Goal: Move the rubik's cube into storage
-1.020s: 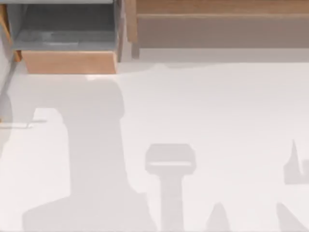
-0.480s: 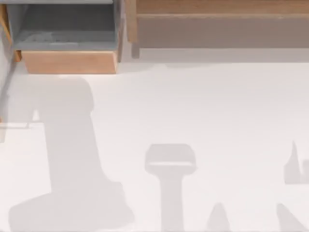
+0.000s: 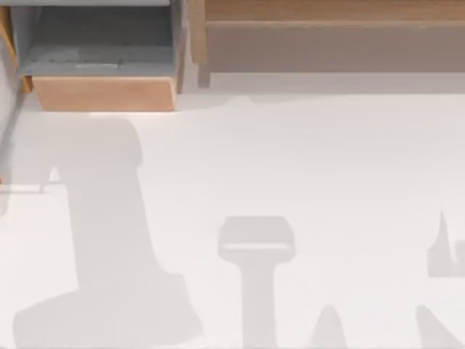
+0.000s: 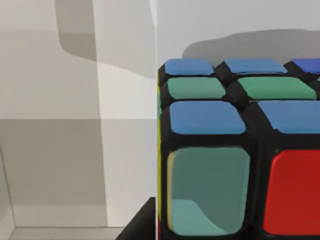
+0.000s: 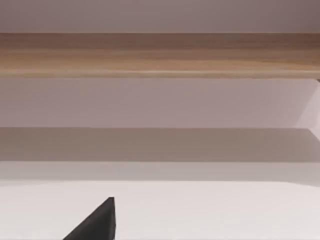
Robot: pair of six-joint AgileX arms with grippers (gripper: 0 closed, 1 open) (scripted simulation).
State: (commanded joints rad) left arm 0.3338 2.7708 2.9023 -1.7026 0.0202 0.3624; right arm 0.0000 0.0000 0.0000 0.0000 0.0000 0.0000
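The rubik's cube [image 4: 235,150] is very close in the left wrist view, with blue, green, teal and red stickers in a black grid. My left gripper [image 4: 235,227] is shut on it, and one black fingertip [image 4: 142,222] lies against the cube's side. Pale grey walls lie behind the cube. In the top view, the left arm's shadow [image 3: 102,218] falls on the white table at the left, in front of the open drawer [image 3: 102,93]. A single black fingertip [image 5: 97,222] of my right arm points toward the wooden shelf [image 5: 160,55].
The open drawer at the back left has a light wood front and a grey inside [image 3: 98,43]. A long wooden cabinet [image 3: 327,29] runs along the back right. More shadows [image 3: 256,247] lie on the table's near half.
The left arm's shadow slid left across the table a second ago and has since held still. The right side has not changed.
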